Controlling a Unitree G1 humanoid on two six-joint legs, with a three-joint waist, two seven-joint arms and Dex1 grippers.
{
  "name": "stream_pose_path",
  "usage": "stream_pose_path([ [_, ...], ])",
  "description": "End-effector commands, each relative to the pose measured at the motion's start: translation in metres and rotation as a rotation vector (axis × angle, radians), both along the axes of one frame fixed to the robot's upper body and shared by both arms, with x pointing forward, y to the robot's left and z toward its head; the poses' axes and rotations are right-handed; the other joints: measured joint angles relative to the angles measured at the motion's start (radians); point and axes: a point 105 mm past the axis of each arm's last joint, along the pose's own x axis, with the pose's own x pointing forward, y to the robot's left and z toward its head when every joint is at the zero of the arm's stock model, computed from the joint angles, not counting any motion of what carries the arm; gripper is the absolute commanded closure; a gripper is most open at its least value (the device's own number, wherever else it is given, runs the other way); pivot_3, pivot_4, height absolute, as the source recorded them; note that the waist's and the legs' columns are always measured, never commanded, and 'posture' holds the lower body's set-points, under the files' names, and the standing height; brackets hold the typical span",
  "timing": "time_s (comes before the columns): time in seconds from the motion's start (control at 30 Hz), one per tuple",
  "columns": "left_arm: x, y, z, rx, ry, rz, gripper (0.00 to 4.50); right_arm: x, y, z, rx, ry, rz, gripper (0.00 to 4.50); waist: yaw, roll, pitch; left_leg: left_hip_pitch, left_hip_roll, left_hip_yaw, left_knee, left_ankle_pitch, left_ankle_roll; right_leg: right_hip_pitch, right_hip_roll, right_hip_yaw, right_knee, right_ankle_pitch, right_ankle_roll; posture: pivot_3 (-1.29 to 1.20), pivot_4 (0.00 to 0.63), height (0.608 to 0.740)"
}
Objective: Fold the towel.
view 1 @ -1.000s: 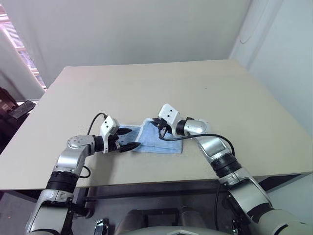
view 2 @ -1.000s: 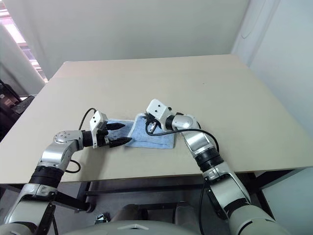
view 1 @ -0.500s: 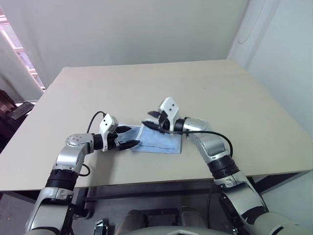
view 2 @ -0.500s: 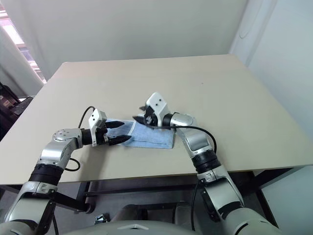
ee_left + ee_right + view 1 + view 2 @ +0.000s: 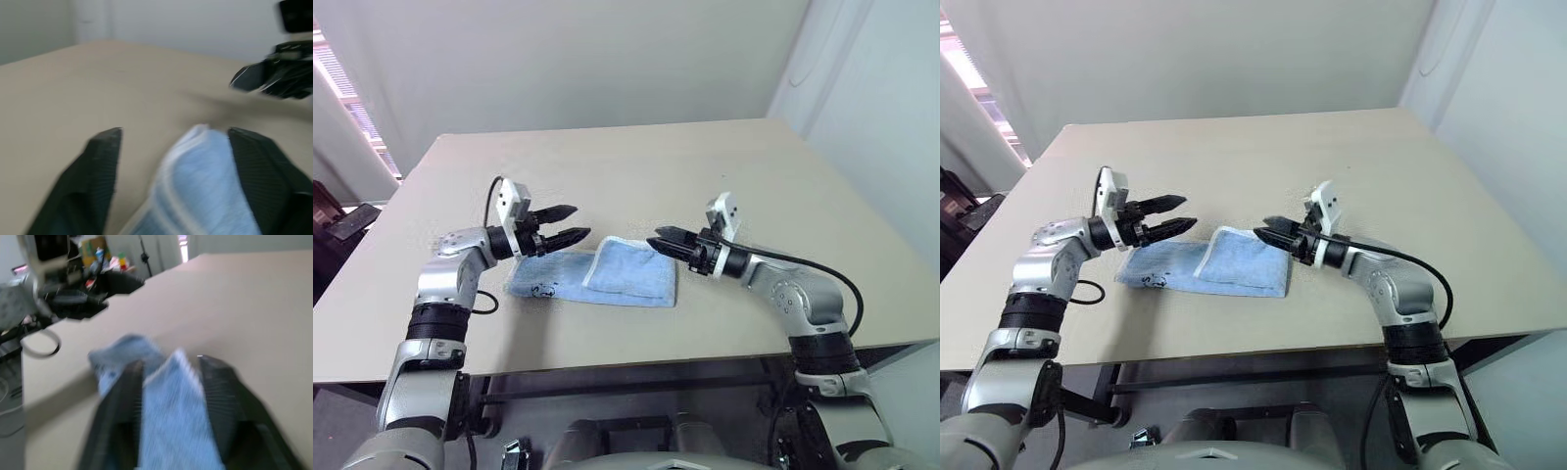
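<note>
Pale walls are framing a beige surface [image 5: 724, 166] that is carrying 1 thing, the towel [image 5: 597, 277], which is lying near the front edge, a little toward the left corner. It is sitting partly folded: its right part is doubled over into a raised flap, while the left part is lying flat in 2 layers, with a small dark mark showing near its front left corner.

Both grippers are hanging clear of the cloth, each pointing inward over it. The left gripper [image 5: 560, 224] is hovering above the towel's left end with its fingers [image 5: 98, 171] spread and nothing between them. The right gripper [image 5: 668, 241] is hovering over the right end, its fingers [image 5: 222, 396] parted by a narrower gap, also empty.

The towel is looking light, soft and limp, so it will likely sag and drape from any pinch rather than hold shape; terry pile should be giving decent friction against the fingers. Good places to take hold are probably the 2 corners of the flat left end, along the white stitched hem, where 2 layers can be pinched.
</note>
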Motion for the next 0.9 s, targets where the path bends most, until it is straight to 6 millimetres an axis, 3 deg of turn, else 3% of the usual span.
stream_pose_path([
  [0.03, -0.009, -0.021, 0.004, 0.047, -0.027, -0.157, 2.36, 0.007, 0.001, 0.008, -0.017, -0.069, 0.002, 4.13, 0.002, 0.000, 0.000, 0.001, 0.000, 0.000, 0.000, 0.000, 0.000, 0.001, 0.000, 0.000, 0.000, 0.000, 0.001, 0.00, 0.000, 0.740],
  [0.07, -0.009, -0.026, 0.001, 0.067, -0.028, -0.181, 2.76, 0.010, 0.000, 0.004, -0.025, -0.061, -0.009, 4.49, 0.004, 0.000, 0.000, 0.001, 0.000, 0.000, 0.000, 0.000, 0.000, 0.001, 0.001, 0.000, 0.000, -0.001, 0.001, 0.00, 0.000, 0.740],
  [0.2, -0.009, -0.040, -0.009, 0.104, -0.014, -0.245, 4.31, 0.016, 0.004, -0.006, -0.038, -0.037, -0.018, 4.50, 0.009, 0.000, 0.000, 0.000, 0.000, -0.001, 0.001, 0.000, 0.000, 0.001, 0.001, 0.000, 0.000, -0.001, 0.000, 0.00, 0.000, 0.740],
  [0.23, -0.006, -0.043, -0.013, 0.115, -0.015, -0.239, 4.46, 0.018, 0.007, -0.010, -0.043, -0.026, -0.019, 4.50, 0.009, 0.000, 0.000, 0.000, 0.000, -0.001, 0.001, 0.000, 0.000, 0.001, 0.001, 0.000, 0.000, 0.000, 0.000, 0.00, 0.000, 0.740],
  [0.4, 0.010, -0.053, -0.039, 0.130, 0.012, -0.157, 4.46, 0.029, 0.012, -0.054, -0.131, 0.068, -0.081, 4.50, 0.008, 0.000, 0.000, 0.000, 0.000, -0.001, 0.001, 0.000, 0.000, 0.001, 0.001, 0.000, 0.000, 0.002, 0.001, 0.00, 0.000, 0.740],
  [0.63, 0.007, -0.049, -0.094, 0.183, 0.138, -0.063, 4.46, 0.017, 0.007, -0.101, -0.258, 0.156, -0.060, 4.50, 0.008, -0.001, 0.000, -0.001, 0.000, -0.001, 0.000, 0.000, 0.000, -0.001, 0.001, 0.000, 0.000, 0.003, 0.002, 0.00, 0.000, 0.740],
  [0.73, 0.009, -0.050, -0.094, 0.132, 0.168, -0.036, 4.46, 0.014, 0.007, -0.101, -0.249, 0.154, -0.044, 4.50, 0.009, -0.001, 0.000, 0.000, 0.000, -0.001, 0.001, 0.000, 0.000, 0.000, 0.001, -0.001, 0.000, 0.003, 0.002, 0.00, 0.000, 0.740],
  [0.9, 0.008, -0.049, -0.084, 0.088, 0.165, -0.058, 4.46, 0.023, 0.010, -0.083, -0.188, 0.120, -0.055, 4.50, 0.008, -0.001, 0.000, 0.001, 0.000, -0.002, 0.002, 0.000, 0.000, 0.001, 0.001, -0.001, 0.001, 0.002, 0.004, 0.00, 0.000, 0.740],
])
